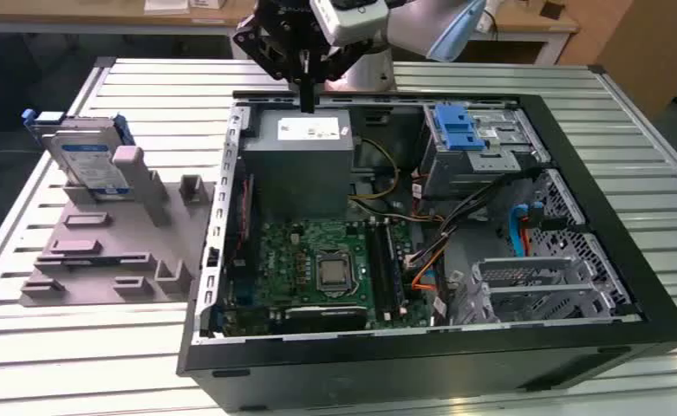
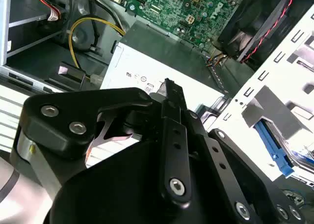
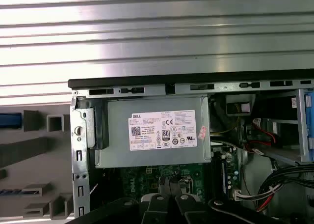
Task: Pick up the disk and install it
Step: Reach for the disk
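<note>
Black gripper (image 1: 306, 104), fingers together and empty, over a black open-sided computer case (image 1: 431, 377).
Just below the fingertips, a big grey metal box with a white sticker (image 1: 299, 147), set inside the case; same box (image 3: 157, 130) ahead of the closed gripper (image 3: 172, 184) in the first wrist view. Well apart, off to the exterior view's left, the flat silver disk with blue plastic bracket (image 1: 87, 160), upright in a grey slotted plastic stand (image 1: 107, 251) on the slatted metal table (image 1: 84, 355), untouched.
</note>
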Robot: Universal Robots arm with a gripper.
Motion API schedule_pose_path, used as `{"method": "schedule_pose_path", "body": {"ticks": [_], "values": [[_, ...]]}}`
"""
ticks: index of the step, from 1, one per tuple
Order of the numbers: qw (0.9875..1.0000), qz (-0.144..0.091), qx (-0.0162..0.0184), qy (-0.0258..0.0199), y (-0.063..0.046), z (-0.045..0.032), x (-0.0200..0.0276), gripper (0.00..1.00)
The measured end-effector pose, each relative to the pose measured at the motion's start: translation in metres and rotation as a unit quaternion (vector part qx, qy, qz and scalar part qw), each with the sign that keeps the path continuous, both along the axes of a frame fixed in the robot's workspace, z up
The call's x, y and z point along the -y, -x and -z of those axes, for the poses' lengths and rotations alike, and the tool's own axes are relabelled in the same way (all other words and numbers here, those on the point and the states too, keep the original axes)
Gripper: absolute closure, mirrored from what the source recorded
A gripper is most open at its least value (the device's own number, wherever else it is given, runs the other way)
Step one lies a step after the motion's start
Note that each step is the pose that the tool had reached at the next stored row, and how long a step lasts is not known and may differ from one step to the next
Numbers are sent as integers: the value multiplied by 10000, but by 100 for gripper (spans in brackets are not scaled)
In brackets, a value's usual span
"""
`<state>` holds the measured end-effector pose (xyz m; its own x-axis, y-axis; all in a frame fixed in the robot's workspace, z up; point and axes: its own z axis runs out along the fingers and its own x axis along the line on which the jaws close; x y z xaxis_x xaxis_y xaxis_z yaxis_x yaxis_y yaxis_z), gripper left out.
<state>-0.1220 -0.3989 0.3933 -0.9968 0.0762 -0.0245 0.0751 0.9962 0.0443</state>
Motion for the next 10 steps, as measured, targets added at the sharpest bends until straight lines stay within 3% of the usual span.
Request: {"method": "schedule_pose_path", "body": {"ticks": [10], "values": [[10000, 0, 0, 0, 8, 0, 0, 89]]}}
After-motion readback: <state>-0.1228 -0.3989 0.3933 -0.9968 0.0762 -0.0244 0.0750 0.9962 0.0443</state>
